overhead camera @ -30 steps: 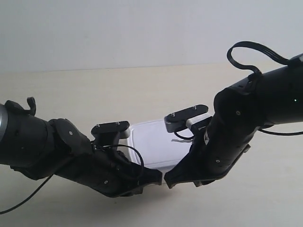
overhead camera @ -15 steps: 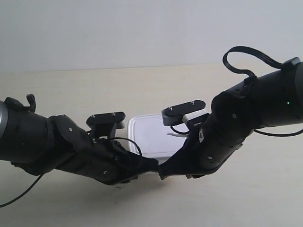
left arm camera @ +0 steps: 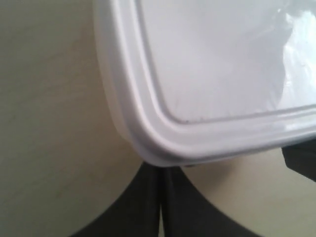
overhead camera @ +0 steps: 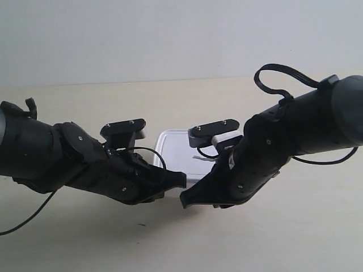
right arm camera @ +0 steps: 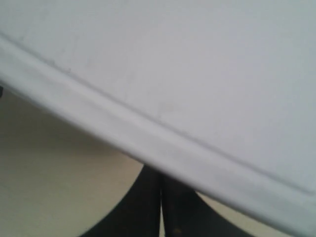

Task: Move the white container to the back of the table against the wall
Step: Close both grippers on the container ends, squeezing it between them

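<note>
The white container lies flat on the table, partly hidden between two black arms. In the left wrist view my left gripper is shut, its tips pressed against a rounded corner of the white container. My right gripper is also shut, its tips against the long rimmed edge of the white container. In the exterior view both grippers' tips meet at the box's near side. The wall rises behind the table, well beyond the box.
A black cable loop arches over the arm at the exterior view's right. A thin cable trails on the table from the arm at the exterior view's left. The other gripper's dark finger shows in the left wrist view.
Both arms have moved away from the table's near edge toward the wall, and the white container has slid that way ahead of their shut tips.
</note>
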